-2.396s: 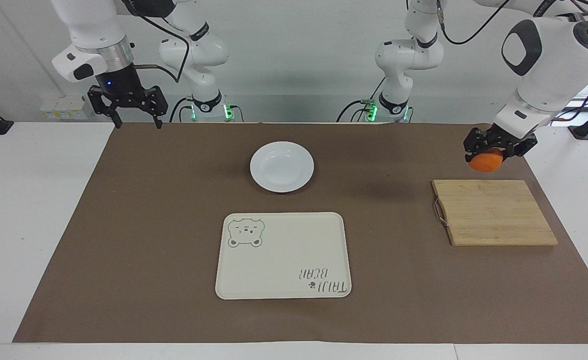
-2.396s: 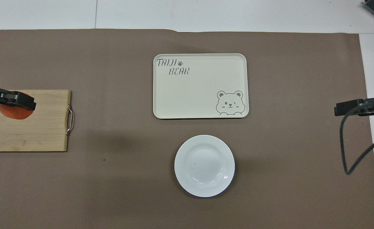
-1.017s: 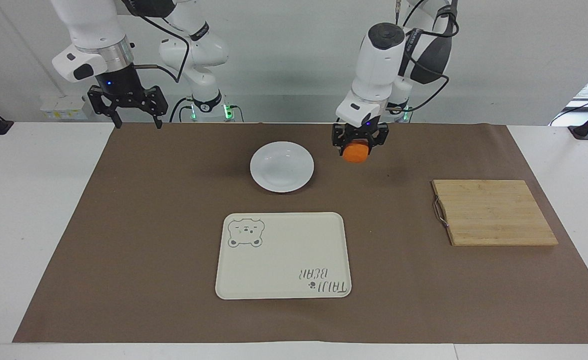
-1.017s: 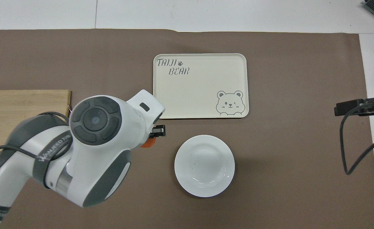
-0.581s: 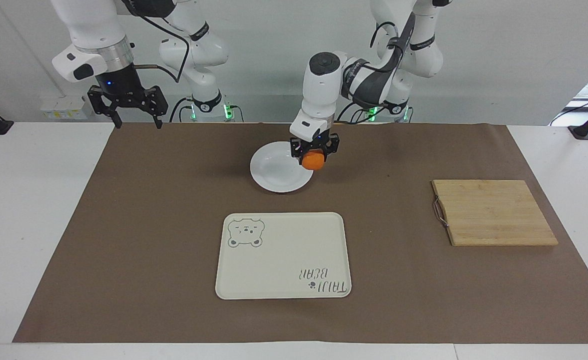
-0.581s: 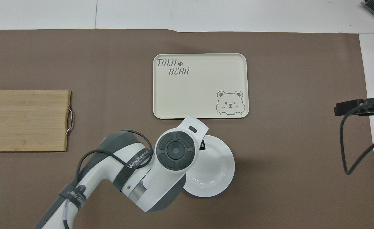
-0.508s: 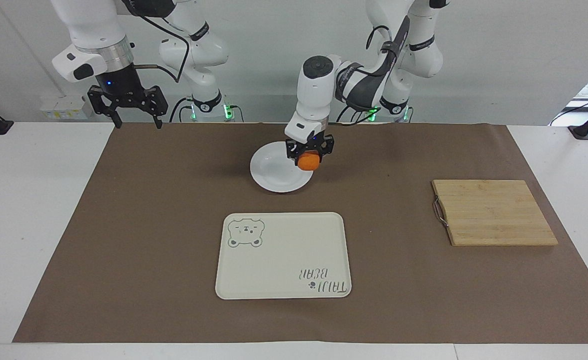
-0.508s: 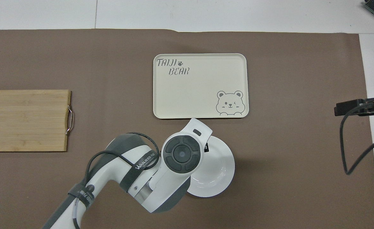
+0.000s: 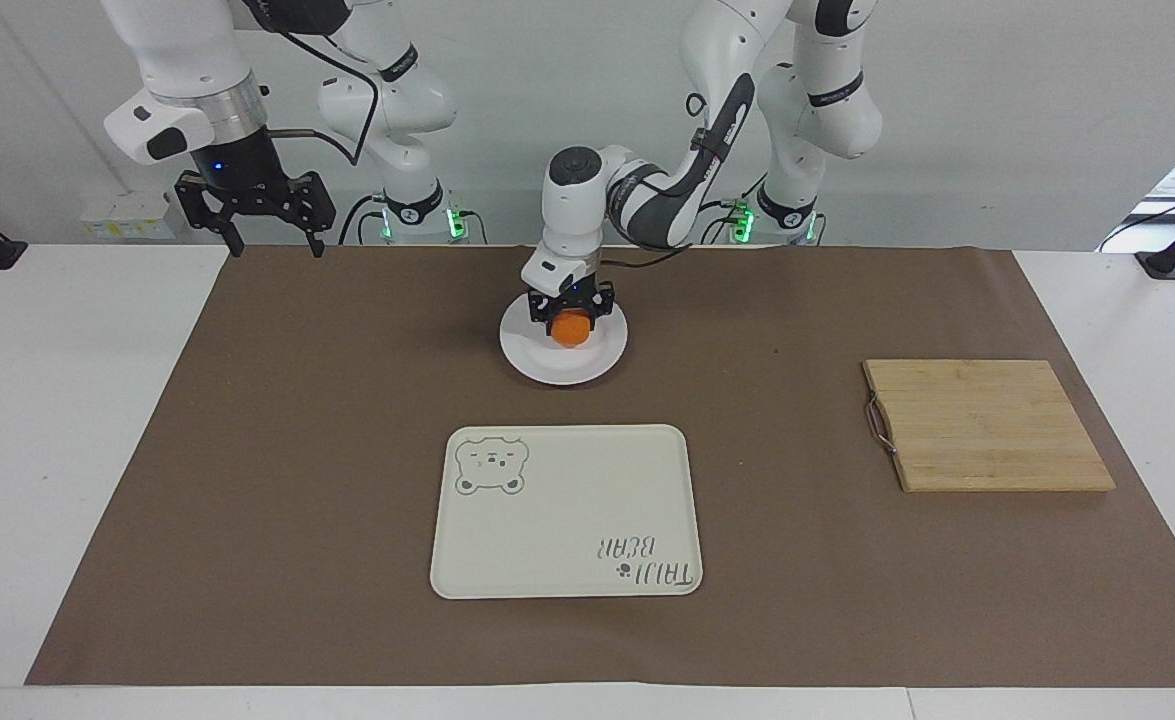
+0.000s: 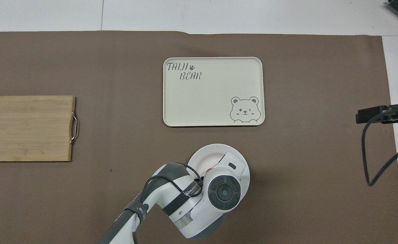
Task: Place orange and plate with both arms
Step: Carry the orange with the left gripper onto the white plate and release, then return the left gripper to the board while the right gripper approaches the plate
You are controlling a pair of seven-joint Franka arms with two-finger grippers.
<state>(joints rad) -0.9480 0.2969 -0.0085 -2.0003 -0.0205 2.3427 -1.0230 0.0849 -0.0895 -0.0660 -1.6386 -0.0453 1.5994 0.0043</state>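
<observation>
left jaws (image 9: 571,318) low over glossy round white plate (image 9: 539,366), flanking matte orange (image 9: 572,328) in its shallow well; grip or release unclear. right jaws (image 9: 255,225) spread, empty, waiting over brown mat's edge (image 9: 247,300).

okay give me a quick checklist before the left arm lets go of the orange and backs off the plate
1. Orange over the plate's well, not its rim: ok.
2. Orange resting on the plate rather than hanging above it: cannot tell; it sits low between the left gripper's fingers.
3. Left gripper released: cannot tell; the fingers flank the orange closely.
4. Plate flat on the brown mat: ok.
5. Right gripper out of the way: ok, it waits open over the mat's edge at the right arm's end.
6. Tray free for the plate: ok, nothing lies on it.
</observation>
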